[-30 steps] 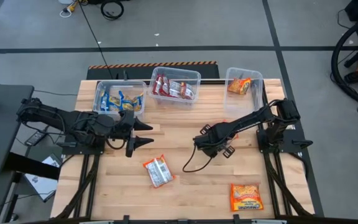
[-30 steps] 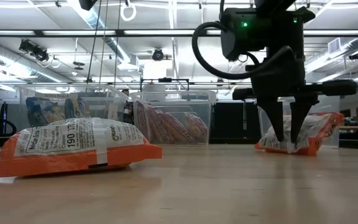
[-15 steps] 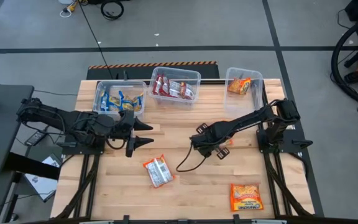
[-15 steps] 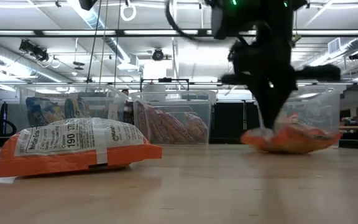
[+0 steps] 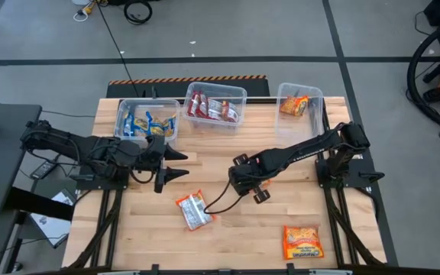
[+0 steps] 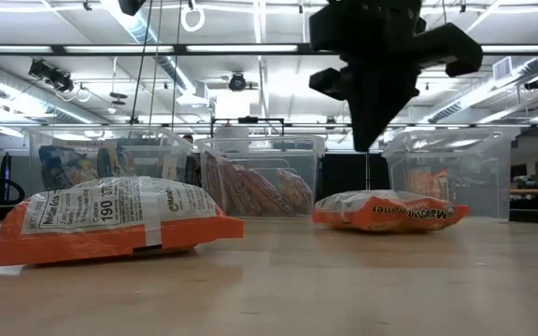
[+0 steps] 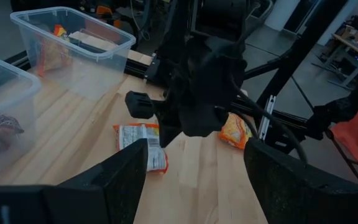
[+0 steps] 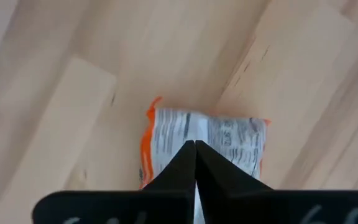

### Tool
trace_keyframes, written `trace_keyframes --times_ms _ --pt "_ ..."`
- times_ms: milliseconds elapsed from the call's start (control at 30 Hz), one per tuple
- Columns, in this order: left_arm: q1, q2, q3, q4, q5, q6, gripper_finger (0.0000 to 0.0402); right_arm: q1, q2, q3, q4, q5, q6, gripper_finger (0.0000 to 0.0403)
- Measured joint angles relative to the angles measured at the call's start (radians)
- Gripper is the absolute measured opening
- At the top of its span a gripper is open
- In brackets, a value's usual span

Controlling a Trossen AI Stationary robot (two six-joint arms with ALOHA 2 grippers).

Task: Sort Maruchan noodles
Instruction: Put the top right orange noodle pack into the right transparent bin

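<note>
Right wrist view shows my right gripper (image 8: 195, 149) with its fingers pinched together on nothing, poised above an orange-and-white flat plastic noodle packet (image 8: 201, 146) lying on the pale wooden table (image 8: 55, 50). I judge the grasp failed, since the packet sits flat. My left gripper (image 5: 180, 163) waits spread wide near the clear tub of blue-yellow packets (image 5: 147, 120).
</note>
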Motion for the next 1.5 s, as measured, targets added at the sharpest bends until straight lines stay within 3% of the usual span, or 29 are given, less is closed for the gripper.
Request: trace_keyframes --times_ms 100,367,500,600,700,800,1000,1233,1367,1500 --pt "0.000 -0.006 0.000 0.000 0.000 0.000 0.0270 0.002 0.000 0.001 -0.010 0.003 0.070 0.0042" --pt "0.000 -0.037 -0.001 -0.001 0.003 0.000 0.0270 -0.043 -0.067 -0.049 -0.325 0.022 0.200 0.0153" --pt "0.000 -0.040 -0.001 -0.003 0.014 -0.030 0.0270 -0.047 -0.121 -0.135 -0.350 -0.082 0.490 0.0178" --pt "0.000 -0.040 -0.001 -0.004 0.046 -0.052 0.0270 -0.032 -0.219 -0.213 -0.316 -0.085 0.790 0.0179" --pt "0.000 -0.040 -0.001 -0.005 0.063 -0.060 0.0270 0.001 -0.352 -0.309 -0.194 -0.076 1.084 0.0175" --pt "0.000 -0.040 -0.001 -0.003 0.064 -0.060 0.0270 0.032 -0.497 -0.434 -0.047 0.016 1.339 0.0174" --pt "0.000 -0.040 -0.001 -0.002 0.064 -0.060 0.0270 0.041 -0.664 -0.742 0.375 0.138 1.647 0.0174" --pt "0.000 -0.040 -0.001 -0.001 0.064 -0.087 0.0270 0.022 -0.668 -0.974 0.649 0.297 1.822 0.0174" --pt "0.000 -0.040 -0.001 0.001 0.055 -0.101 0.0270 -0.011 -0.638 -1.058 0.881 0.303 1.824 0.0174" --pt "0.000 -0.040 -0.001 0.009 0.052 -0.100 0.0270 -0.034 -0.587 -1.086 0.996 0.262 1.793 0.0174"
